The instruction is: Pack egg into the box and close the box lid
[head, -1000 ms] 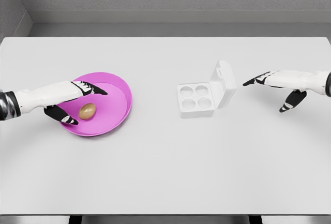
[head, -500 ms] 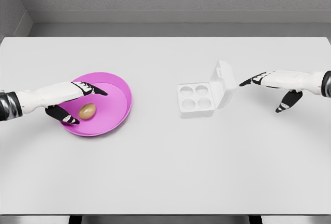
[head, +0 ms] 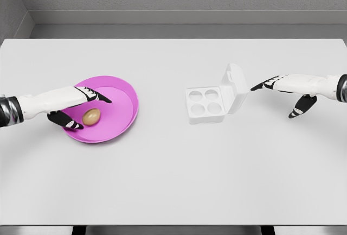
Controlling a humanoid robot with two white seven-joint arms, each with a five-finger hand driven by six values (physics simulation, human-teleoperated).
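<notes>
Far left: left robot hand [head: 75, 106] over the pink plate [head: 123, 91], fingers spread around the brown egg [head: 91, 116] without closing on it, thumb below and fingertips above. Egg lying in the plate's left half. Right of middle on the white bench [head: 173, 170]: white box [head: 205, 105] with four empty round cups, lid [head: 235, 87] standing open on the right side. Far right: right robot hand [head: 283, 91] released, fingertips just beside the lid, apart from it.
</notes>
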